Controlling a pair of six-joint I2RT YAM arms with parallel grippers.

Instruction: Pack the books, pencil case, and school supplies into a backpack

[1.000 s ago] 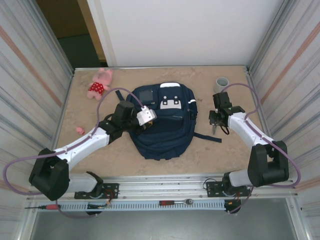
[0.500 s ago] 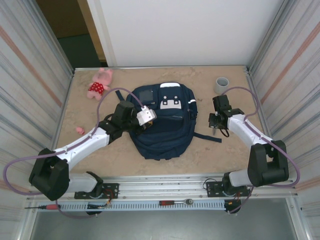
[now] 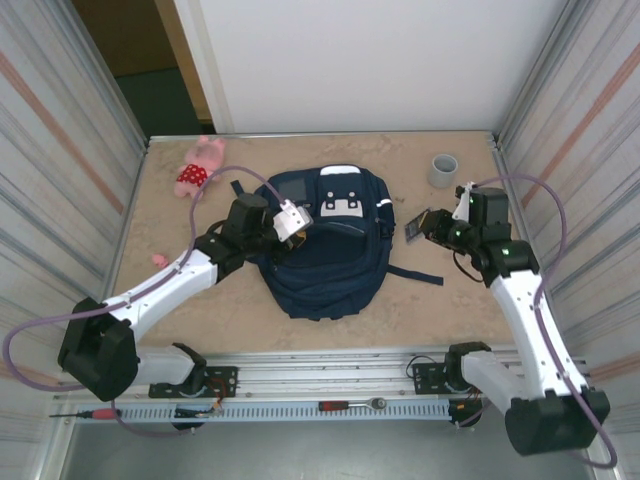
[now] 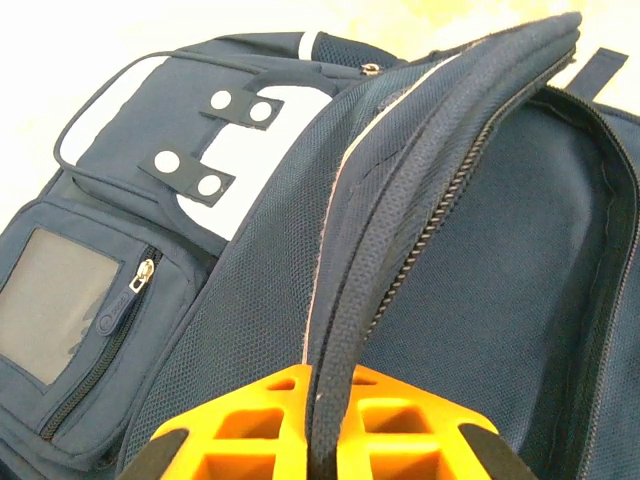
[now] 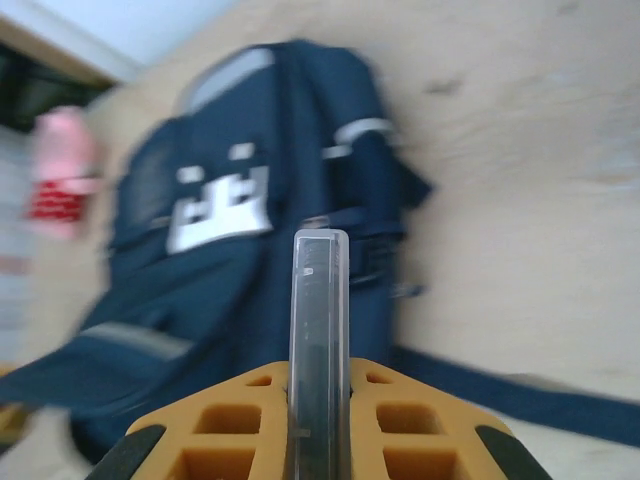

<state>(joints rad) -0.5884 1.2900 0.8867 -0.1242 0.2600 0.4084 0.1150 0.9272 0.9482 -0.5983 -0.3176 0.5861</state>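
The navy backpack (image 3: 335,250) lies flat mid-table, white patches toward the far side. My left gripper (image 3: 296,222) is shut on the zipper edge of its main flap (image 4: 400,200) and holds that edge raised. The orange fingers (image 4: 250,430) pinch the fabric, and a dark opening (image 4: 520,300) shows to the right of the flap. My right gripper (image 3: 430,226) hangs above the table just right of the backpack. It is shut on a small clear-grey flat pack (image 5: 319,320) that stands edge-on between its fingers. The books are out of view.
A grey cup (image 3: 443,168) stands at the far right. A pink plush toy (image 3: 200,165) lies at the far left, and a small pink bit (image 3: 159,261) sits by the left arm. A backpack strap (image 3: 415,274) trails right across the table. Corrugated walls close both sides.
My right arm has lifted off the table with the flat pack and swung up and to the right, tilting toward the backpack. My left gripper has raised the flap slightly toward the far side.
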